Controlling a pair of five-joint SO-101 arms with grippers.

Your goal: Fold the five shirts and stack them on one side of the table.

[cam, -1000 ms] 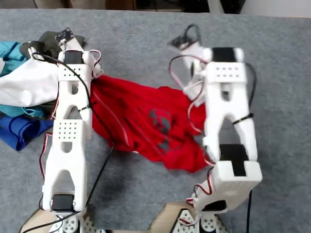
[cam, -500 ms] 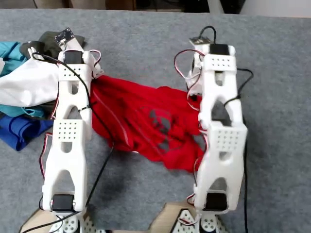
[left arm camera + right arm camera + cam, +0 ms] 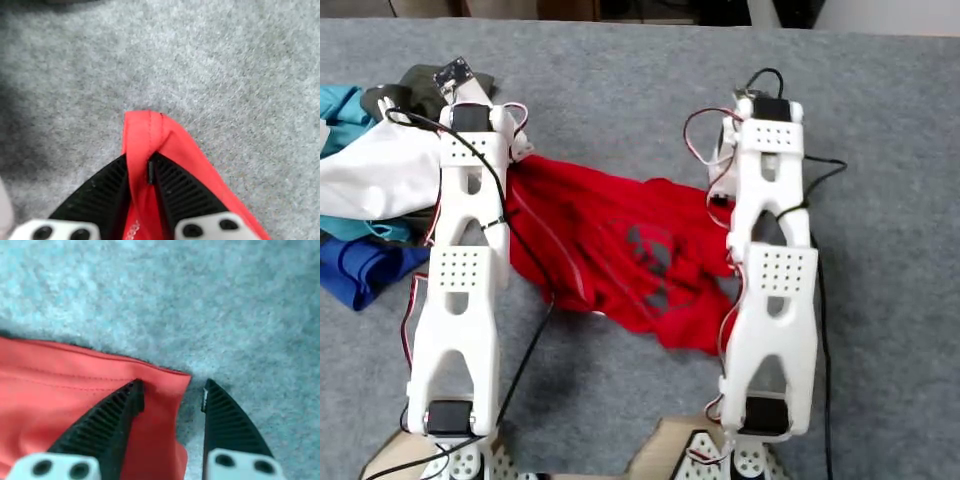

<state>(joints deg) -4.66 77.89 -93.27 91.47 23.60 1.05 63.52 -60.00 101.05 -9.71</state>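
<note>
Two arms flank red shirt (image 3: 620,260), spread on grey table (image 3: 900,150). Left gripper (image 3: 139,161) clamped on one far corner; right gripper (image 3: 173,387) apart, straddling the other far corner. Shirt pile (image 3: 370,190) far left.

grey felt (image 3: 890,150) spreads underneath; a pale wooden board (image 3: 665,445) sits at its near edge

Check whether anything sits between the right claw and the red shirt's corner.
Nothing visible does. The right claw is open at the corner of the red shirt, straddling its edge: one side over the fabric, the other over the grey table.
</note>
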